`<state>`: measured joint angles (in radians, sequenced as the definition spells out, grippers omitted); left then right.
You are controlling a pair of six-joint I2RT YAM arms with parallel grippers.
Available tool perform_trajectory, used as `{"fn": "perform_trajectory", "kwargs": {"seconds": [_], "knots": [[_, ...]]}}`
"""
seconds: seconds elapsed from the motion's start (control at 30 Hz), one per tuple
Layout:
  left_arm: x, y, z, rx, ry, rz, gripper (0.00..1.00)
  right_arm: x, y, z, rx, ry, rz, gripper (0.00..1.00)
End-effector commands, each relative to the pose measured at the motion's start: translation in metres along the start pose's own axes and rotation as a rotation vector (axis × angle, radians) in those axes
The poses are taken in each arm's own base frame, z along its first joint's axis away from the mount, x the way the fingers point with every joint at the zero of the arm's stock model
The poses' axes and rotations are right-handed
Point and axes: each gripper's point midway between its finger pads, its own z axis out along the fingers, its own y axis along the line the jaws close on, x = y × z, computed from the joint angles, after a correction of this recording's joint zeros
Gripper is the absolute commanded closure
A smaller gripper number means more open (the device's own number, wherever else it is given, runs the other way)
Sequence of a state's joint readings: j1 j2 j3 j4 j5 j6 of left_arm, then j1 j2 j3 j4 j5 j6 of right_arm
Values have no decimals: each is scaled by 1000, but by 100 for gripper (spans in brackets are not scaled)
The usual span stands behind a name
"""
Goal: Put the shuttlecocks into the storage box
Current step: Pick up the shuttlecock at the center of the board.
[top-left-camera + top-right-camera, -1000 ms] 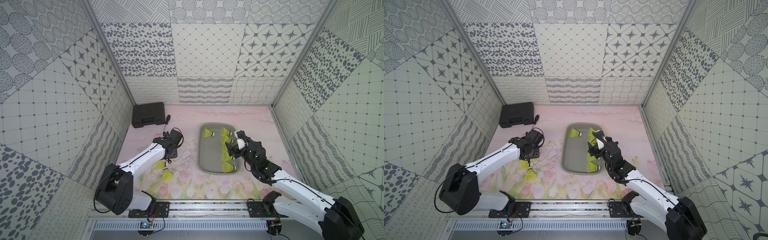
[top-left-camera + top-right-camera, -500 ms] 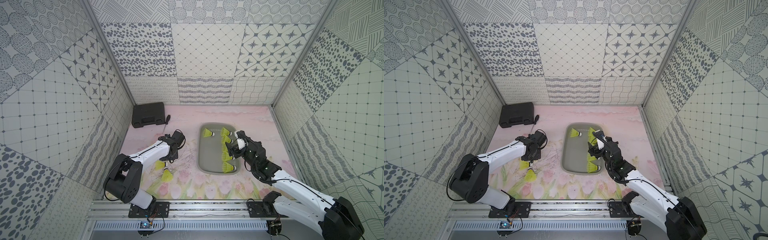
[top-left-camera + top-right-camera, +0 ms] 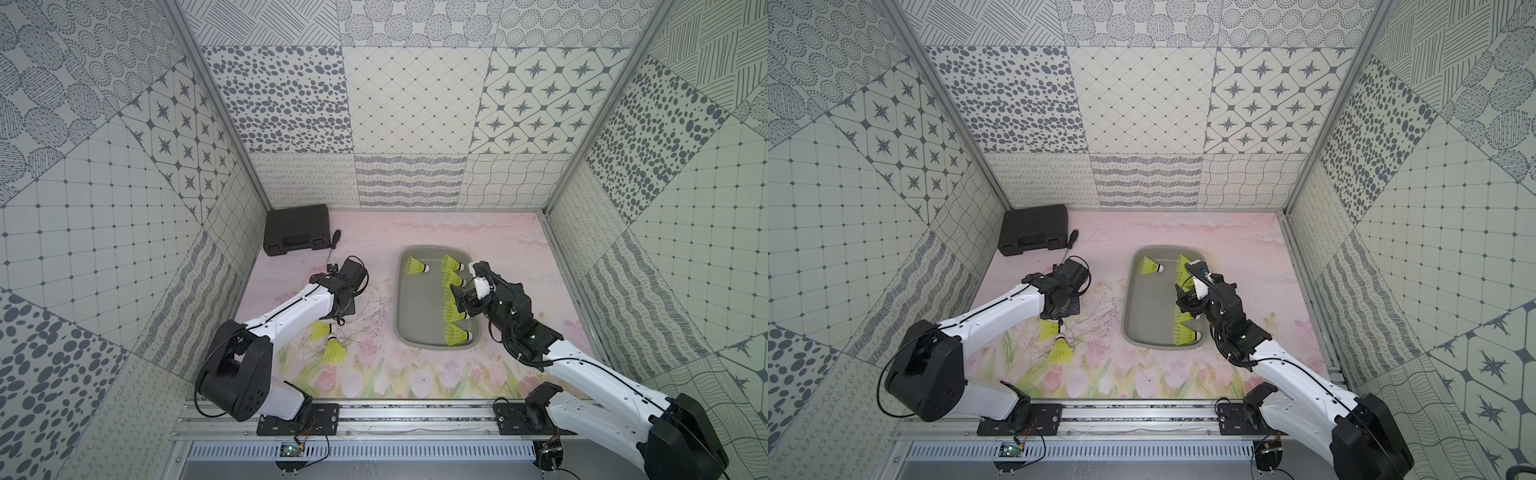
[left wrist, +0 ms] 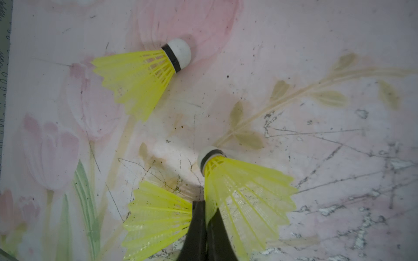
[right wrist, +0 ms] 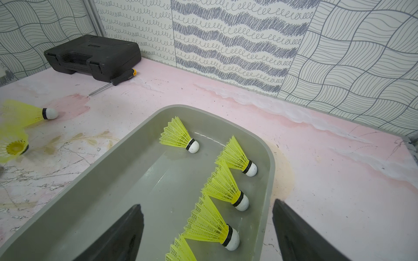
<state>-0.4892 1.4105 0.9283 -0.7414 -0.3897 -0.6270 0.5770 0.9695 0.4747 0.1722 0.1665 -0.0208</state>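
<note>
Four neon-yellow shuttlecocks lie on the pink mat by my left arm. My left gripper (image 4: 204,210) points down at them and is shut on the skirt edge of one shuttlecock (image 4: 244,192). A second skirt (image 4: 158,217) lies against the fingers, and a third shuttlecock (image 4: 144,76) lies apart. In both top views two of them (image 3: 334,351) (image 3: 1061,351) show beside the left gripper (image 3: 332,322). Several shuttlecocks (image 5: 226,187) lie along one long wall of the grey storage box (image 3: 415,299) (image 5: 135,180). My right gripper (image 5: 207,203) (image 3: 463,301) hangs open over that row, holding nothing.
A black hard case (image 3: 296,228) (image 5: 92,56) stands in the back left corner, with a screwdriver (image 3: 332,241) (image 5: 117,79) lying next to it. Patterned walls enclose the mat on three sides. The arms' mounting rail (image 3: 415,415) runs along the front edge.
My left gripper has closed onto the shuttlecock's skirt, and the left hand has hardly shifted. The right arm has not moved.
</note>
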Motion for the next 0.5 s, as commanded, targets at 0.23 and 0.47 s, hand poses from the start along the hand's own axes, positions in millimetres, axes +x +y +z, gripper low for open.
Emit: {"fn": "perform_trajectory", "kwargs": {"seconds": [0.23, 0.47], "knots": [[-29, -56, -82, 513, -135, -76, 100, -11, 34, 7, -189, -45, -24, 9], [-38, -102, -121, 801, -62, -122, 100, -16, 78, 18, -384, -78, -112, 13]]}}
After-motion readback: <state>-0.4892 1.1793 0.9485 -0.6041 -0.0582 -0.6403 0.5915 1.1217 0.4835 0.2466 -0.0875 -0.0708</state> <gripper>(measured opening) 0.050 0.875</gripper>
